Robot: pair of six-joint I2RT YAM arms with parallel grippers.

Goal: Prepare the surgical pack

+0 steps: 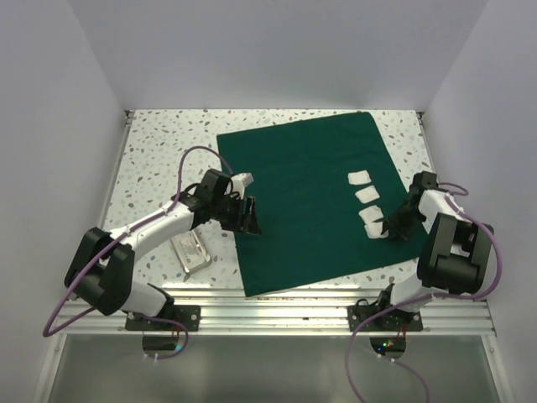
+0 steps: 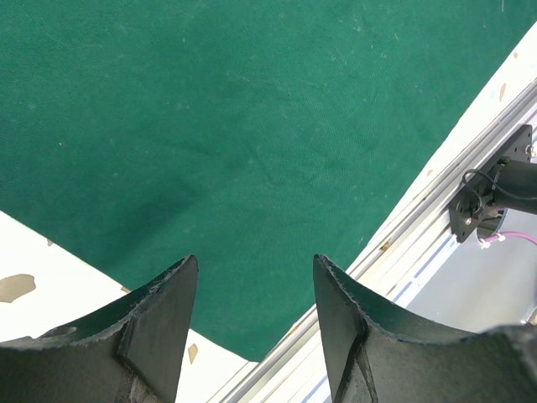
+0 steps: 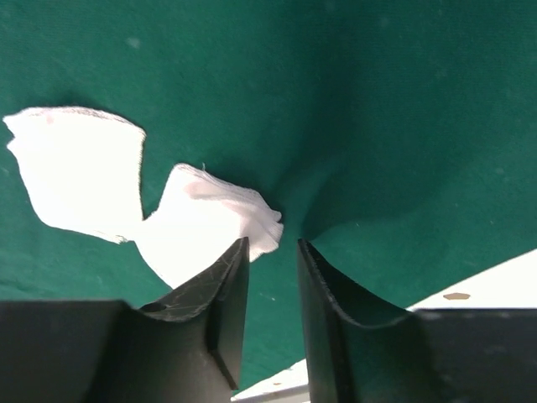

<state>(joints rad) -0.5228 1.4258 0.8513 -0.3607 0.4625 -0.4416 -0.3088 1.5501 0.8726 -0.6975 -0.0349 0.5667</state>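
Got the surgical pack (image 1: 302,201) spread flat as one big green sheet on the speckled desk (image 1: 159,151), reaching under both sets of fingers. Seeing it lie flat right at the tips of the right fingers (image 3: 222,302), set just a sliver apart. Not pinching cloth. Also spotting a crumpled gauze pad (image 3: 210,227) just beside one of those fingers, plus more pads (image 1: 367,195) lined up beyond. Found the left fingers (image 2: 164,319) spread wide, nothing between, hovering over the sheet's edge. Noticing a small metal tray (image 1: 191,250) near them on bare desk.
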